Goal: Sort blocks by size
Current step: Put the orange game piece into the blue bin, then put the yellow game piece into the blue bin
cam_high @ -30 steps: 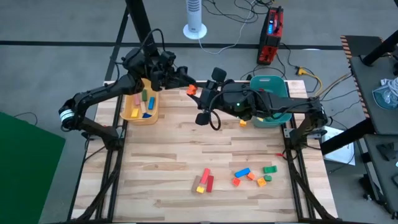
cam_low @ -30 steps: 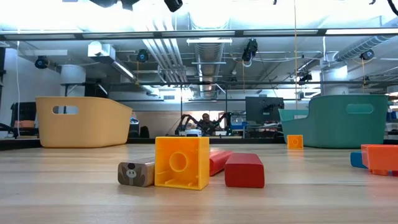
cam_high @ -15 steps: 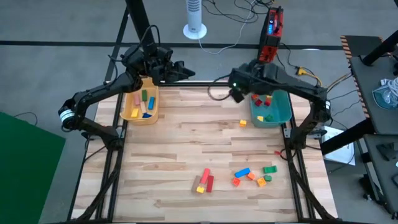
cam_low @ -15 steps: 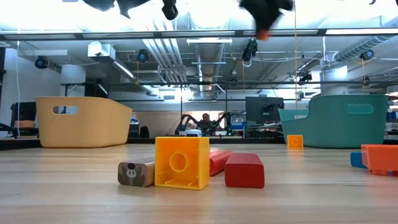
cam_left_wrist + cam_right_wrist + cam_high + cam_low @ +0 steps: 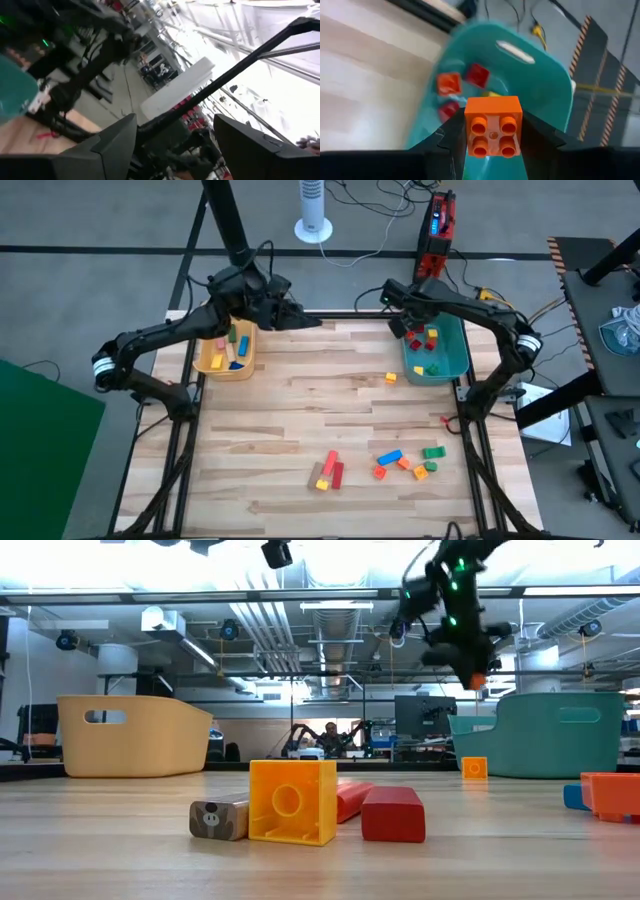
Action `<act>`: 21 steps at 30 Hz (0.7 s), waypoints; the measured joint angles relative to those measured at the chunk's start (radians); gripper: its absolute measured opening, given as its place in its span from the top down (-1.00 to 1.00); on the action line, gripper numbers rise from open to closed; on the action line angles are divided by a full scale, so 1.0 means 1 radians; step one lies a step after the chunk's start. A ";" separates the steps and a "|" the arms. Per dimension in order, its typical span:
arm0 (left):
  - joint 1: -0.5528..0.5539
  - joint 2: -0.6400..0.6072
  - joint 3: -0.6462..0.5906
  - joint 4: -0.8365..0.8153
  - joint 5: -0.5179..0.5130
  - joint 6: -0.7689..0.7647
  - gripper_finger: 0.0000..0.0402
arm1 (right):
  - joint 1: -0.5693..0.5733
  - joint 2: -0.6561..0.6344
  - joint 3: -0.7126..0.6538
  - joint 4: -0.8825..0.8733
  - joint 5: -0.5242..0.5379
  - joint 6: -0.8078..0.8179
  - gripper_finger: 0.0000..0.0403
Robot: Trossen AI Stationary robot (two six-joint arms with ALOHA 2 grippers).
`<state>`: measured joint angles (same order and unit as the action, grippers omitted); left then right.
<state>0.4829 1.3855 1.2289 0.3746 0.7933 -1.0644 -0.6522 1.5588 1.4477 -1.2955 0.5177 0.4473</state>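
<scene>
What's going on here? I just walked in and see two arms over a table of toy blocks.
The robot is sorting blocks by size. The right tool holds a small orange block above the teal bin, which already has a few small blocks in it. The left tool waits, empty, beside the yellow bin, which holds longer blocks. A small yellow block lies near the teal bin, and a cluster of blocks sits at the table's near edge, unsorted.

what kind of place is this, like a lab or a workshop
Most likely a robotics lab or test space: a wooden table on a metal frame with two mounted arms, exposed ceiling ducts and lighting overhead, and monitors at desks in the room behind.
</scene>
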 joint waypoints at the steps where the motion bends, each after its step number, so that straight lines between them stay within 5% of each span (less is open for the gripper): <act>1: -0.010 -0.006 0.000 -0.026 -0.012 0.002 -0.25 | -0.021 -0.001 -0.024 0.002 0.000 -0.009 0.34; 11: -0.077 -0.077 0.000 -0.434 -0.215 0.158 -0.25 | -0.129 -0.001 -0.225 0.133 -0.101 -0.056 -0.03; 21: -0.113 -0.192 -0.001 -0.904 -0.419 0.243 -0.25 | -0.082 -0.107 -0.212 0.124 -0.227 -0.046 -0.32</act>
<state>0.3703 1.1933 1.2282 -0.5292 0.3744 -0.8214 -0.7342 1.4516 1.2356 -1.1720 0.2911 0.4016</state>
